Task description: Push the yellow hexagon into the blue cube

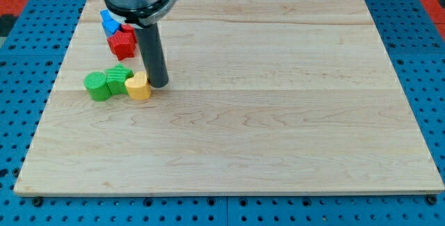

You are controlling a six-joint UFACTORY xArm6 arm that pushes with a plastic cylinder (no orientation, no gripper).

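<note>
Our rod stands upright, tip on the board

Our tip [158, 85] rests just to the view's right of the yellow block [139, 86], touching or nearly touching it, while our dark rod rises straight to the grey mount at the view's top.

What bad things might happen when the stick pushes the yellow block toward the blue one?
1. My tip sits at the right edge of the yellow heart block, so a push from there would likely drive it left into the two green blocks, not up toward the blue cube.
2. The red blocks lie between yellow and blue, so they may get shoved along too.
</note>
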